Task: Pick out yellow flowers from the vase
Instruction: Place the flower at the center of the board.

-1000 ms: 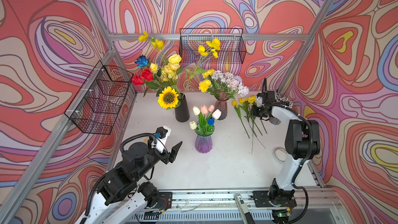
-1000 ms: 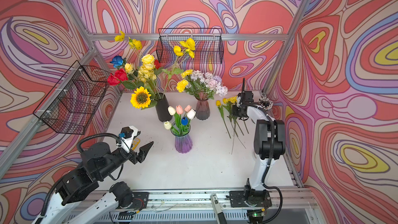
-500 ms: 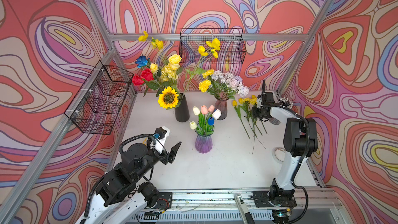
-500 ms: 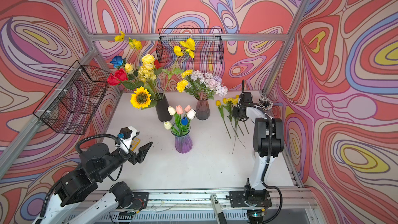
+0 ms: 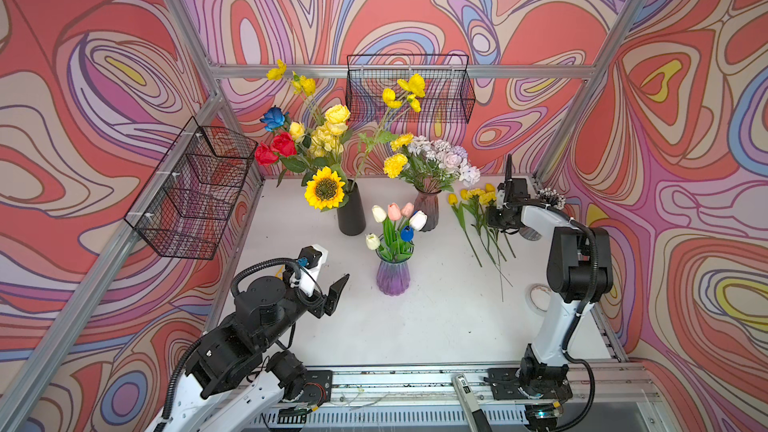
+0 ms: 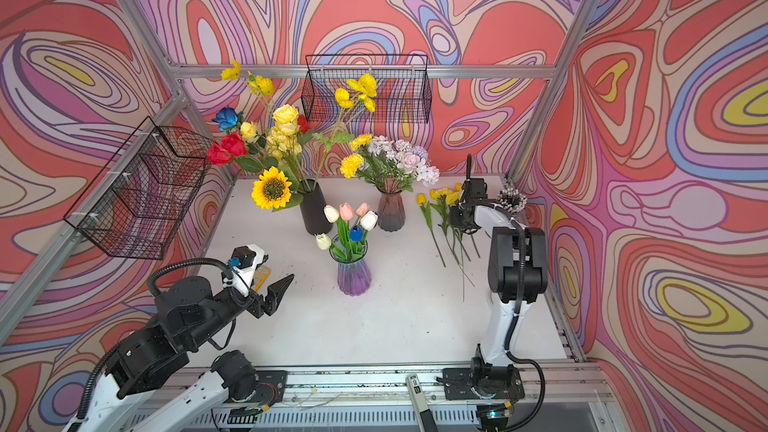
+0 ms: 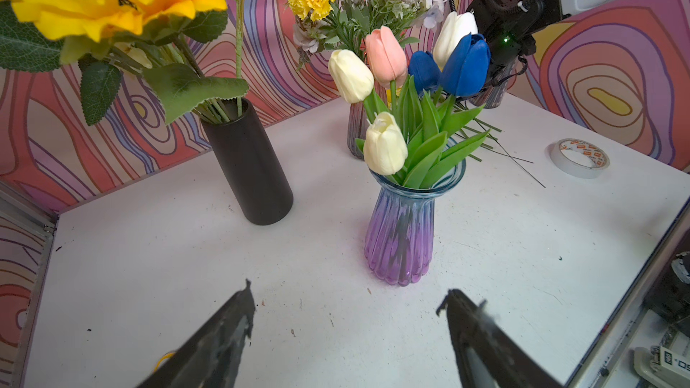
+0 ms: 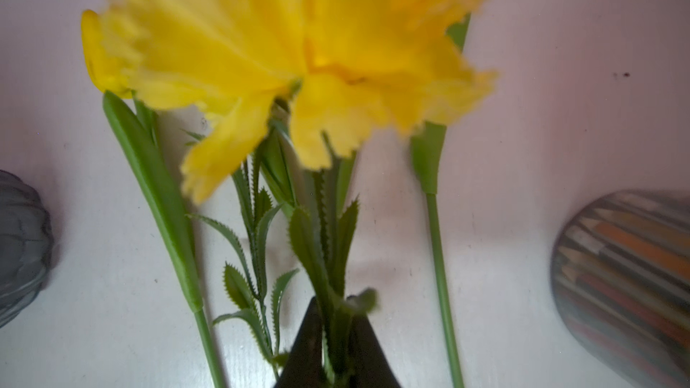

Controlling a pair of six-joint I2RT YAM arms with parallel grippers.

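Barely shifted, right end effector (image 8: 336,317) clamps marigold (image 8: 298,50), wrist view only; left end effector (image 7: 347,293) apart.

Little has changed: the right arm (image 5: 577,259) has its elbow slightly further inward than a second ago. The right gripper (image 8: 336,304), low over the yellow flowers (image 5: 478,197) lying on the table (image 5: 415,326), begins loosening its narrow hold on a yellow marigold (image 8: 298,50) stem.

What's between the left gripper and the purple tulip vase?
Nothing, just bare table between the left gripper and the purple tulip vase; the left wrist view shows it.
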